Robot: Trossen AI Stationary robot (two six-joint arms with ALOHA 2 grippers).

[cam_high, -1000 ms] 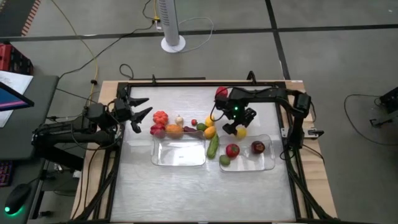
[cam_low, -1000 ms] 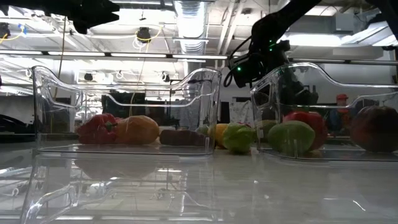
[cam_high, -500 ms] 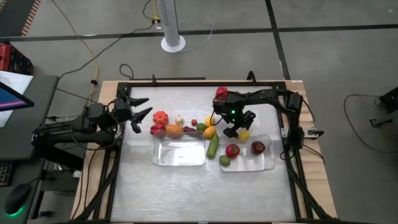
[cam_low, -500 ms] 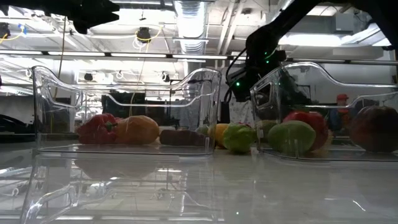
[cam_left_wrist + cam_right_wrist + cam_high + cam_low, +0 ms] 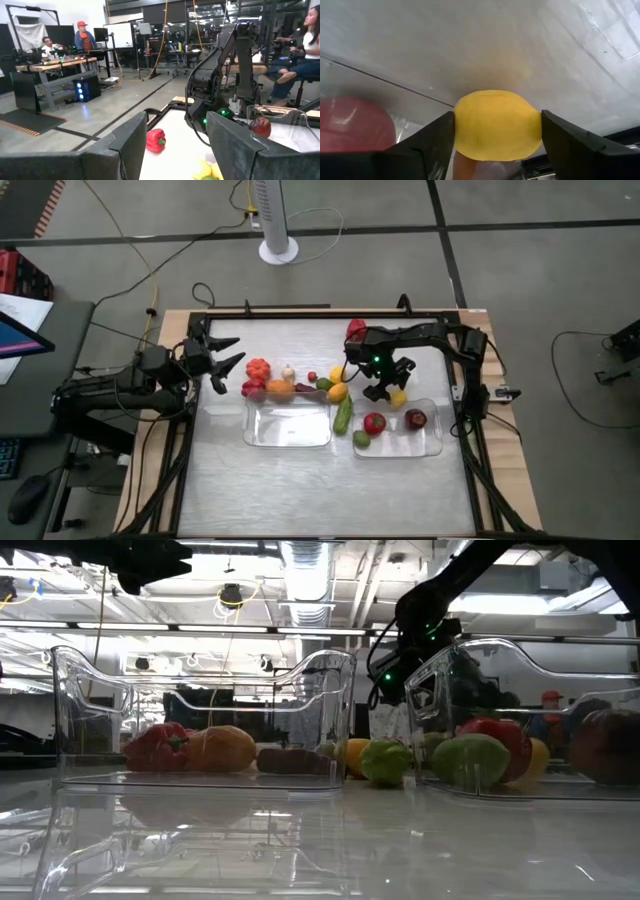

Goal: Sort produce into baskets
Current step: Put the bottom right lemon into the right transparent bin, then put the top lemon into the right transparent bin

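Right end effector point(image 5: 387, 391) clamped on lemon point(image 5: 496, 125) over right basket point(image 5: 432, 442) edge, risking bounce-out if dropped early; left end effector point(image 5: 226, 358) spread wide, idle at desk point(image 5: 300, 470) side.

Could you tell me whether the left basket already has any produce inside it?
No; from above, the left basket holds nothing, and the produce lies on the table behind its far rim.
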